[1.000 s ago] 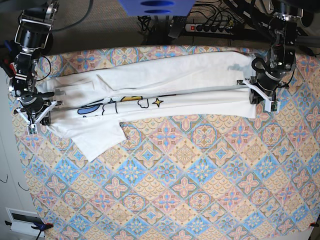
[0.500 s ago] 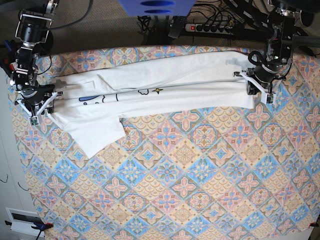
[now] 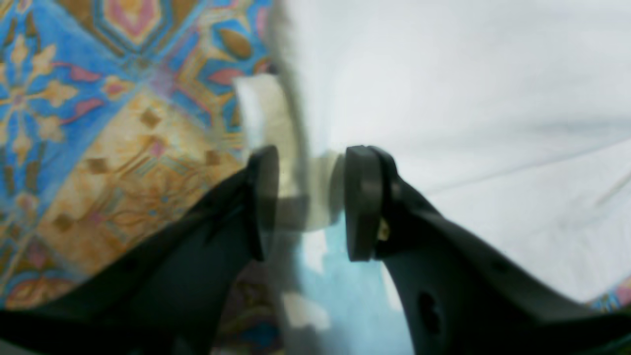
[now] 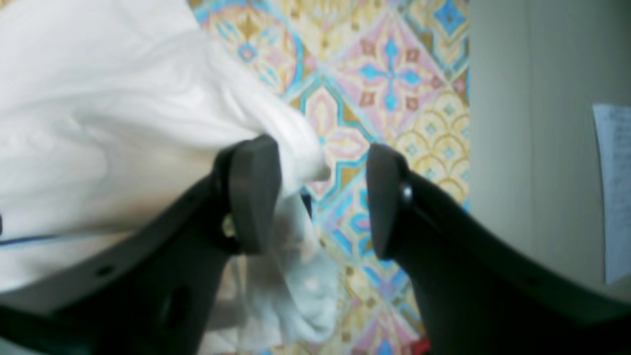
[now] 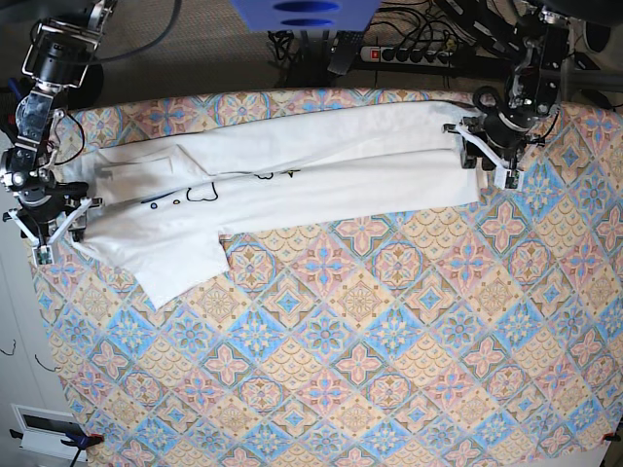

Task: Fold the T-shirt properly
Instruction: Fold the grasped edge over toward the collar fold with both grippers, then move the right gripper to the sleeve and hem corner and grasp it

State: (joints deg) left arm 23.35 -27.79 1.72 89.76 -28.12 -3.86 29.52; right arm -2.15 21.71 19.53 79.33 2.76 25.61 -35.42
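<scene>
The white T-shirt [image 5: 321, 175] lies as a long band across the far part of the table, one sleeve [image 5: 180, 268] sticking out toward the near left. Only a thin line of its print [image 5: 200, 193] shows at the fold. My left gripper [image 5: 487, 161] stands at the shirt's right end. In the left wrist view, this gripper [image 3: 310, 202] is open, with a loose bit of the shirt's [image 3: 468, 98] edge lying between the fingers. My right gripper [image 5: 54, 233] is at the shirt's left end. In its wrist view, that gripper [image 4: 320, 197] is open, with shirt cloth [image 4: 98, 98] beside its left finger [image 4: 251, 192].
A patterned tablecloth [image 5: 370, 350] covers the table. A power strip [image 5: 409, 53] with cables and a blue object [image 5: 302, 15] lie beyond the far edge. A white box [image 5: 44, 428] sits off the near left corner. The table's left edge [image 4: 468, 123] runs close to my right gripper.
Both grippers carried the shirt's near edge toward the far side, covering most of the print. Both then opened and let the cloth go.
</scene>
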